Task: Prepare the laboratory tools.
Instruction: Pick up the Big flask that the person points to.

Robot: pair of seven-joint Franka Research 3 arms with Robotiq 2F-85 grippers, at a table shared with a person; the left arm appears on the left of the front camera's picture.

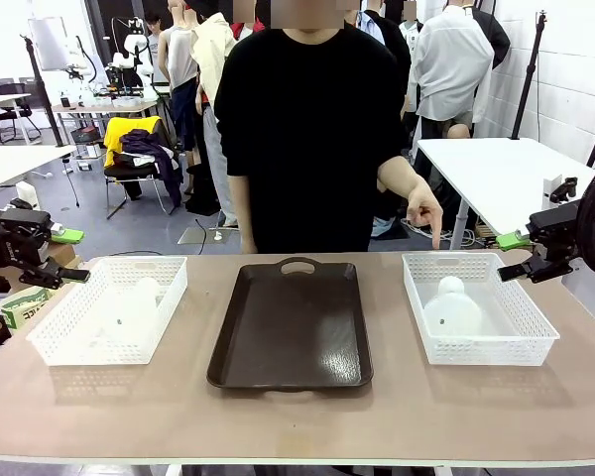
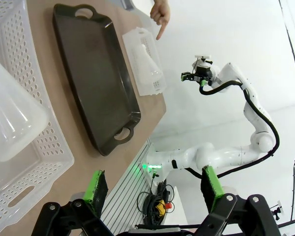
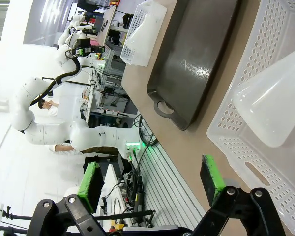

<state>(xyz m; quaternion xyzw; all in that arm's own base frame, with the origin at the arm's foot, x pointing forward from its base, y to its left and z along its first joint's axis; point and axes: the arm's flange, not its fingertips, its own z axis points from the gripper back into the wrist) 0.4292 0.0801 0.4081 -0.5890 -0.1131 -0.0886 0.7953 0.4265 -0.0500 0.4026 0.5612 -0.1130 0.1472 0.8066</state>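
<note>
One translucent whitish flask (image 1: pixel 139 300) lies in the left white basket (image 1: pixel 55 337); another flask (image 1: pixel 451 307) lies in the right white basket (image 1: pixel 521 322). My left gripper (image 1: pixel 71 256) hovers open just off the left basket's outer side, above the table's left edge. My right gripper (image 1: pixel 516 255) is open beside the right basket's far right corner. In the left wrist view, the open gripper (image 2: pixel 154 189) has the near flask (image 2: pixel 10 123) up to its left. In the right wrist view, the open gripper (image 3: pixel 151 182) has its flask (image 3: pixel 275 108) up to its right. Nothing sits between either pair of fingers.
A dark brown tray (image 1: pixel 293 322) with handles lies between the baskets in the middle of the table. A person stands at the far side; one hand (image 1: pixel 426 213) points a finger down at the right basket's far rim. White tables and chairs stand behind.
</note>
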